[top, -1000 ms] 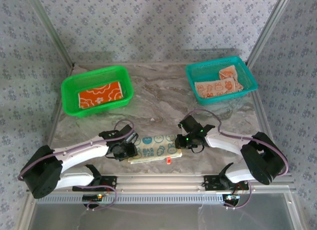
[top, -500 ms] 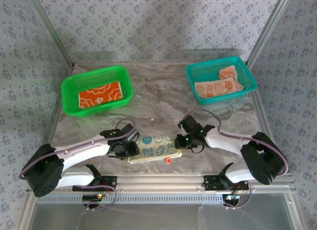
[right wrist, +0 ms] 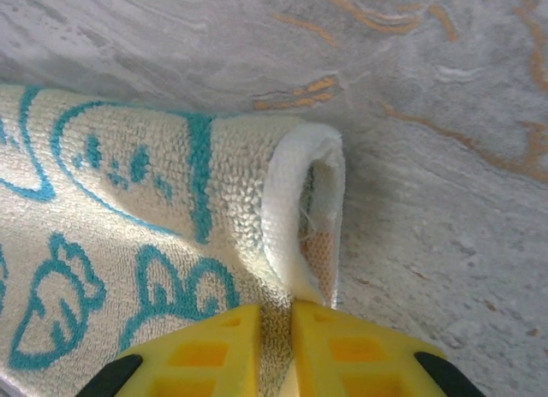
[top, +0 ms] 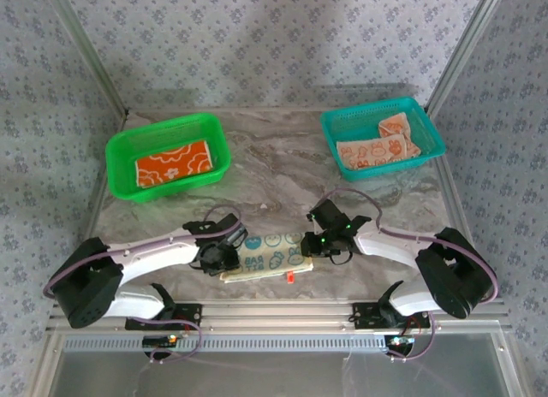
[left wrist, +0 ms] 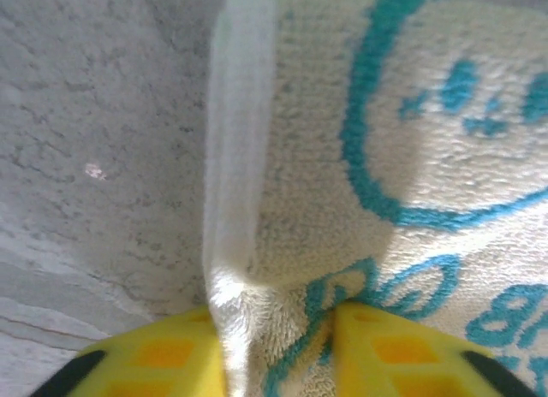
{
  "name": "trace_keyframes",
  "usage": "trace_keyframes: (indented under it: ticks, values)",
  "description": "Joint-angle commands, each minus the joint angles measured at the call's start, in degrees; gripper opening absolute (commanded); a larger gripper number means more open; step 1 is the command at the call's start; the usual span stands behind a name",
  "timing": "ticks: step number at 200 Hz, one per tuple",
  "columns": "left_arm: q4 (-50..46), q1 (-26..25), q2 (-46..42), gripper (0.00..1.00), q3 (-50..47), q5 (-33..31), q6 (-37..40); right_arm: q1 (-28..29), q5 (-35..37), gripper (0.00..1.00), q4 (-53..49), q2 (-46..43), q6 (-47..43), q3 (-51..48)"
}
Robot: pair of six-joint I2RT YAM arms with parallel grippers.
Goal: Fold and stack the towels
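Left gripper [left wrist: 278, 363]: yellow fingers [left wrist: 154, 358] pressed in on a bunched fold of the pale cream terry towel with teal cartoon prints [top: 270, 253]. Cloth fills the gap between them, so it is pinching the towel's left end. A folded edge runs straight away from the jaws. Grey marbled table top [top: 274, 162] lies bare just beside that edge.

Right gripper [right wrist: 276, 350]: yellow fingers nearly together, a thin layer of the same towel caught between them. Pinching the right end. Just past the fingertips the cloth curls over into an open loop, white inside. A teal bunny face and a carrot print show on the upper side.

Towel: folded into a long narrow strip lying left to right, flat on the table. It sits close to the near edge, about midway along it, between the two grippers. A small red tag [top: 292, 276] lies beside its near side.

Farther out: bright green plastic mesh basket [top: 116, 170] towards the far left corner, holding a bright orange cloth with white flowers [top: 173, 163], folded flat. Teal plastic mesh basket [top: 330, 132] at the far right corner, holding peach cloths with orange prints [top: 368, 153], loosely folded, one partly over another.
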Motion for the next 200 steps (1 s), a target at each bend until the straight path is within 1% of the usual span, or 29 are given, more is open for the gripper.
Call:
trace_keyframes:
  ticks: [1,10,26,34,37,48,55,63,74,76,78,83,84,85,88,105,141,186,200]
  values:
    - [2.92,-1.26,4.17,0.15,-2.22,0.60,-0.38,0.06,1.56,0.24,-3.13,-1.48,0.30,-0.42]
    - [2.11,-1.26,4.20,0.09,-1.57,-0.34,-0.31,-0.03,1.95,0.29,-3.68,-2.59,0.24,-0.09]
    - [0.59,-1.30,4.07,0.06,-0.05,-1.64,0.26,-0.49,2.48,0.37,-4.93,-4.64,0.02,0.66]
    - [-0.68,-1.27,3.88,0.00,0.99,-2.20,0.56,-0.77,2.97,0.43,-5.77,-5.78,-0.02,1.09]
    - [-1.20,-1.31,3.84,0.00,1.45,-2.41,0.77,-0.88,3.23,0.45,-5.98,-6.17,-0.06,1.30]
    - [-3.10,-1.27,3.49,0.00,3.26,-3.47,1.30,-1.35,3.89,0.50,-7.09,-7.84,-0.17,1.93]
    - [-5.99,-1.29,2.95,0.00,4.60,-4.38,1.74,-1.73,4.68,0.54,-7.79,-8.89,-0.14,2.34]
    - [-8.12,-1.27,2.28,0.00,6.42,-5.39,2.21,-2.28,5.68,0.64,-8.37,-10.34,-0.32,2.76]
    - [-11.78,-1.09,1.08,0.00,9.69,-7.21,3.32,-3.14,6.78,0.83,-9.10,-12.09,-0.50,3.37]
    - [-12.43,-1.09,0.90,0.00,10.08,-7.67,3.59,-3.26,6.85,0.84,-9.20,-12.24,-0.50,3.44]
    - [-13.20,-1.07,0.66,0.00,10.84,-7.92,3.79,-3.53,6.95,0.87,-9.25,-12.70,-0.60,3.53]
    - [-14.90,-0.90,0.16,0.00,12.55,-8.77,4.34,-3.97,7.01,0.89,-9.22,-13.35,-0.72,3.70]
    - [-15.21,-0.86,0.09,0.00,12.88,-8.91,4.55,-4.22,7.01,0.93,-9.21,-13.57,-0.76,3.86]
    - [-15.54,-0.80,-0.08,0.00,13.22,-9.03,4.66,-4.22,7.01,0.93,-9.21,-13.57,-0.76,3.86]
    - [-16.32,-0.64,-0.38,0.00,14.14,-9.32,5.06,-4.59,6.94,0.99,-9.20,-14.01,-0.82,4.00]
    - [-21.20,0.70,-1.25,0.00,19.37,-10.13,7.41,-6.62,6.48,1.00,-9.62,-14.90,-1.62,5.15]
    - [-32.01,3.22,-0.22,0.00,32.23,-13.14,12.47,-9.99,5.64,1.00,-10.51,-14.32,-3.99,8.33]
    - [-41.14,9.42,2.57,0.00,47.49,-14.13,19.79,-12.72,4.46,1.00,-9.62,-12.68,-5.48,11.14]
    - [-42.56,11.74,3.75,0.00,52.02,-13.04,22.04,-13.39,3.86,1.00,-9.43,-11.72,-5.95,11.63]
